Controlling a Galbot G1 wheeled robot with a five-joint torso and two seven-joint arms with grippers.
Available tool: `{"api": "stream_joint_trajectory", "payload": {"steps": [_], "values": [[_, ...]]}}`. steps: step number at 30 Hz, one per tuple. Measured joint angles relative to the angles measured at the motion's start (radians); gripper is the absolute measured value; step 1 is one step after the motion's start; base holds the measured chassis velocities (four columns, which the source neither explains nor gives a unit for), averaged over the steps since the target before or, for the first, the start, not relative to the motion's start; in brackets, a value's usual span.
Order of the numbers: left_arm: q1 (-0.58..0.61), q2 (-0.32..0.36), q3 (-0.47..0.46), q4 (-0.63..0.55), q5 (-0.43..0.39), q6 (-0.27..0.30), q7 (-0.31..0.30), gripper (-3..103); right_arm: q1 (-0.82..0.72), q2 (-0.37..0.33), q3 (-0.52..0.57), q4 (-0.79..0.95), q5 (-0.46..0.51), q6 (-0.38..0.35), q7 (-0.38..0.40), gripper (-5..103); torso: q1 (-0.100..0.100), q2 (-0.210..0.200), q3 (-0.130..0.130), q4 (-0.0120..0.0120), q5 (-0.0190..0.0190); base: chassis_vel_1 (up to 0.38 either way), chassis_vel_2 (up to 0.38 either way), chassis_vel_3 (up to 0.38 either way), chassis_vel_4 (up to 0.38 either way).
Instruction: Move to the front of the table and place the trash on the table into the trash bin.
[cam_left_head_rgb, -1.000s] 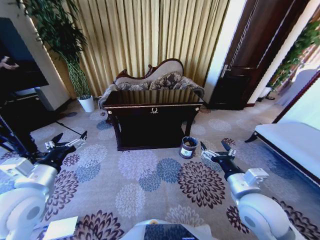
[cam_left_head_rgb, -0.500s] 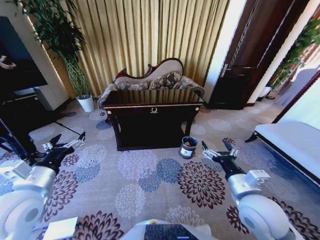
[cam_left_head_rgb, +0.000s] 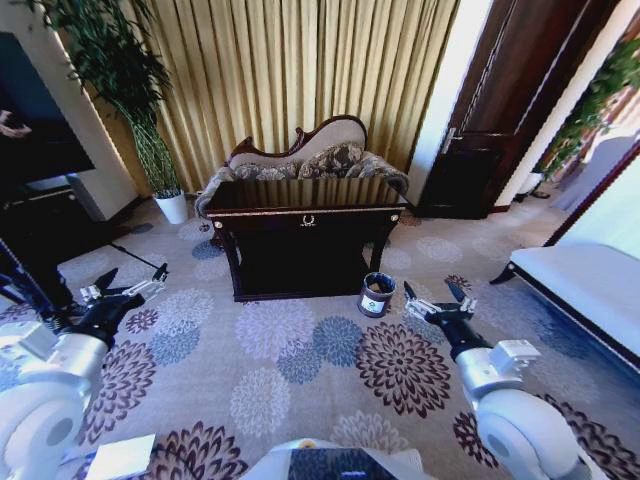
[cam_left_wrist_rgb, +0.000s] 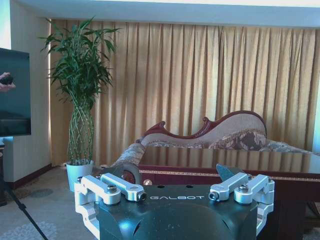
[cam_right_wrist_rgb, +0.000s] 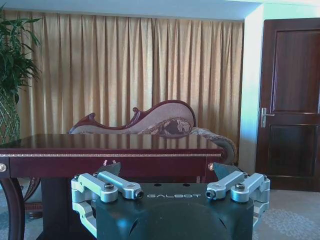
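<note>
Trash bin (cam_left_head_rgb: 377, 295) is standing on the flowered carpet at centre frame, just beside the dark table's (cam_left_head_rgb: 305, 197) right front leg; left gripper (cam_left_head_rgb: 125, 290) and right gripper (cam_left_head_rgb: 436, 297) are hovering lower left and lower right, fingers spread apart

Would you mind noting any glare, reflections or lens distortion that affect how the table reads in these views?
Head view: wide-angle bending curves the door and walls. The table top mirrors the curtain. Left and right wrist views: the glossy top reflects the curtain, hiding anything small lying there.
</note>
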Motion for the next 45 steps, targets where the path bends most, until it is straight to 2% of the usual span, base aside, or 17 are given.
{"api": "stream_joint_trajectory", "payload": {"steps": [18, 25, 33, 45], "values": [[-0.004, 0.008, 0.004, 0.0, 0.003, 0.0, 0.0, 100, 0.006, 0.0, -0.004, 0.0, 0.002, -0.002, 0.0, 100, 0.0, 0.0, 0.0, 0.0001, 0.0, 0.038, -0.044, -0.037, 0.035], [-0.002, 0.004, 0.018, 0.0, 0.033, -0.005, -0.009, 100, 0.007, 0.0, -0.005, 0.0, 0.015, -0.001, 0.0, 100, 0.0, 0.0, 0.0, 0.0, -0.0001, 0.074, -0.057, -0.066, 0.062], [-0.004, 0.003, 0.039, 0.0, 0.051, -0.03, -0.019, 100, 0.022, -0.004, -0.015, 0.0, 0.013, 0.026, 0.005, 100, 0.0, 0.0, 0.0, -0.0001, 0.0001, 0.0, 0.0, 0.0, 0.0], [-0.003, 0.0, 0.037, 0.0, 0.07, -0.03, -0.021, 100, 0.022, -0.005, -0.017, 0.0, 0.005, 0.039, 0.011, 100, 0.0, 0.0, 0.0, 0.0, 0.0, 0.0, 0.0, 0.0, 0.0]]}}
